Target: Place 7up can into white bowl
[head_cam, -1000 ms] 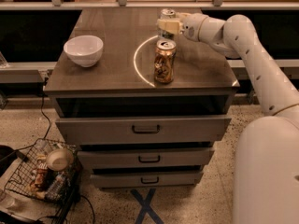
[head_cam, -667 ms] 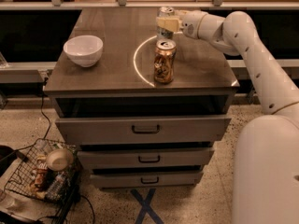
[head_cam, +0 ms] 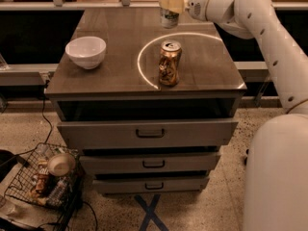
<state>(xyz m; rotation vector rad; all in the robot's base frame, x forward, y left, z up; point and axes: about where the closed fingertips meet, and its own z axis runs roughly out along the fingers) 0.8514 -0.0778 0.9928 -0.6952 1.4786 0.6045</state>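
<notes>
White bowl (head_cam: pixel 85 51): left on tabletop (head_cam: pixel 115 76) | hand (head_cam: pixel 171 5): clamped on 7up can (head_cam: pixel 169 19), well apart

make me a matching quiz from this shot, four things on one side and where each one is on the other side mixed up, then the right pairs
Things
1. 7up can
2. white bowl
3. brown-gold can
4. wire basket

Places
a. on the floor, left of the drawers
b. upright inside the bright ring on the table top
c. held in the gripper, at the far side of the table top
d. on the left part of the table top

Pairs: 1-c, 2-d, 3-b, 4-a
</notes>
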